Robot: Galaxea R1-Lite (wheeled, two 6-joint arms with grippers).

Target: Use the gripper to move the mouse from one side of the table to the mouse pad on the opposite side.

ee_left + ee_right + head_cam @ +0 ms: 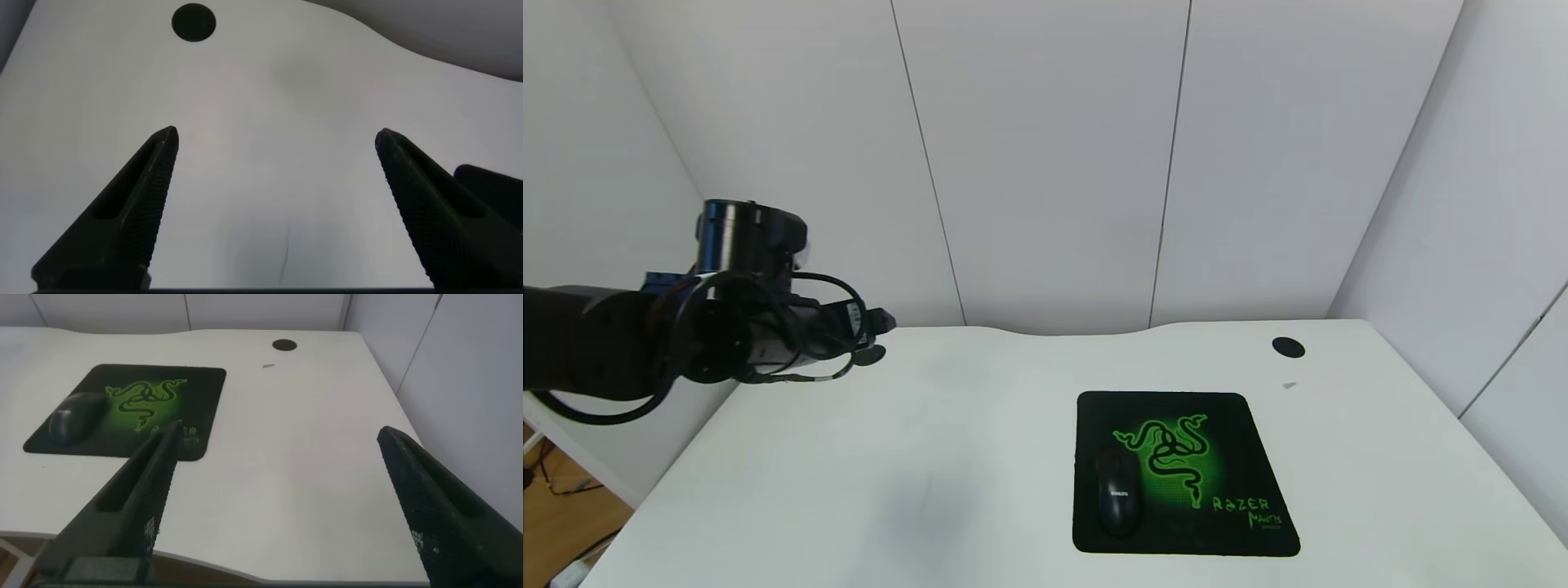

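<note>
While the mouse point(1116, 494) lies flat on the pad point(1241, 523), near the pad's 8 o'clock corner, no tool touches it. Its long side runs front to back, and the green snake logo point(1170, 453) glows just beside it. The pad sits on the white bench point(890, 490), toward 4 o'clock from the middle. A round black hole point(1288, 347) is in the bench at about 1 o'clock, well apart from the pad. The left tool point(876, 327) hangs in the air over the bench's far left corner, at about 10 o'clock. Its two dark fingers point(139, 204) are spread wide, and they hold nothing. The right tool point(278, 506) is above the near right edge of the bench, well apart from the pad. Its fingers point(143, 490) are spread wide too, with nothing between them.
</note>
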